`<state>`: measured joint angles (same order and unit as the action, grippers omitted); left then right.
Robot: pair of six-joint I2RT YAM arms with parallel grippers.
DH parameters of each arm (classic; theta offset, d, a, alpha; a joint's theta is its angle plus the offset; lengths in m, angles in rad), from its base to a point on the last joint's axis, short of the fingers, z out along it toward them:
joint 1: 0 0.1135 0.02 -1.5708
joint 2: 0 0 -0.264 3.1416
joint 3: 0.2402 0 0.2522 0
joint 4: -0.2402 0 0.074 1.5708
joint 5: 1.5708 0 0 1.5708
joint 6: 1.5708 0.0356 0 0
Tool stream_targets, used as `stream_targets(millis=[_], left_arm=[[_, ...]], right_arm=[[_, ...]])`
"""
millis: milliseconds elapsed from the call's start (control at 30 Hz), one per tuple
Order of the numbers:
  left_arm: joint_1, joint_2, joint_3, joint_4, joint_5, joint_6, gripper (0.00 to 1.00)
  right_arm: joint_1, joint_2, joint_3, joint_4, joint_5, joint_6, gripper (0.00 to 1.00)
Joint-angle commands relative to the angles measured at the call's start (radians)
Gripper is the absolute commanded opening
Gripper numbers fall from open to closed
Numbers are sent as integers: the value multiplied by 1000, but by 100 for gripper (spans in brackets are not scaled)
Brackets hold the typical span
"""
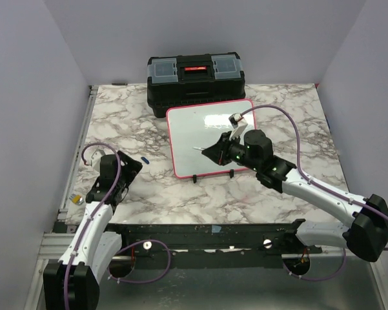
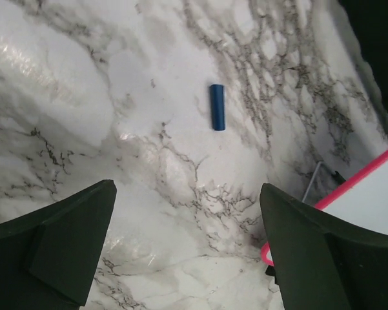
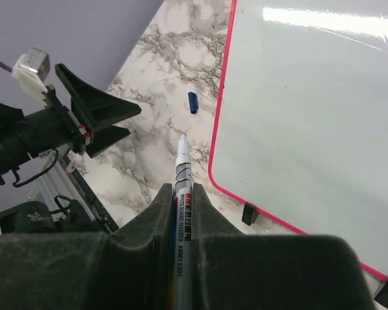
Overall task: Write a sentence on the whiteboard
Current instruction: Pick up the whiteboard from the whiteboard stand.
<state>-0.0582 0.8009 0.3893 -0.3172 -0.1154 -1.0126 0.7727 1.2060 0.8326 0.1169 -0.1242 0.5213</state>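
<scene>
The left tool (image 2: 187, 194) hung with jaws spread wide left of the whiteboard (image 1: 200, 123), while the right tool (image 1: 212, 152) pinched a marker (image 3: 183, 169) by its near edge.

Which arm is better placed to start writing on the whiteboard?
Right. The right gripper is shut on the uncapped marker, close to the blank whiteboard. The left gripper is open and empty.

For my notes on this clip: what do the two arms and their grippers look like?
Both arms have white shells on the long links and black joints: left arm, right arm. A thin purple cable loops along each. The left gripper and right gripper have matte black, wedge-shaped fingers. Small green lights glow on the right wrist.
</scene>
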Motion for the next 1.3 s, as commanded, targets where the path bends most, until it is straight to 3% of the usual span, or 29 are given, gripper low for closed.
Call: stream_targets(millis=[0,133,400,533,600,833,1000,1267], left_arm=[[7,-69,81,64,-33,205,97],[7,-35,177,125,51,347,97],[5,235,311,414,393,371,98],[15,420,427,491,540,448,93],[36,534,520,491,679,460,83],[49,833,691,676,966,384,72],[49,955,737,790,1049,339,67],[49,1056,754,839,1103,334,59]], right_arm=[[2,-2,38,-24,35,-27,1],[2,-9,41,-28,42,-35,1],[2,-32,62,-68,54,-17,1],[3,-60,79,-115,62,17,1],[3,-74,85,-150,63,34,1],[4,-88,154,-267,97,17,1],[3,-66,195,-304,119,-35,1],[3,19,251,-291,144,-74,1]])
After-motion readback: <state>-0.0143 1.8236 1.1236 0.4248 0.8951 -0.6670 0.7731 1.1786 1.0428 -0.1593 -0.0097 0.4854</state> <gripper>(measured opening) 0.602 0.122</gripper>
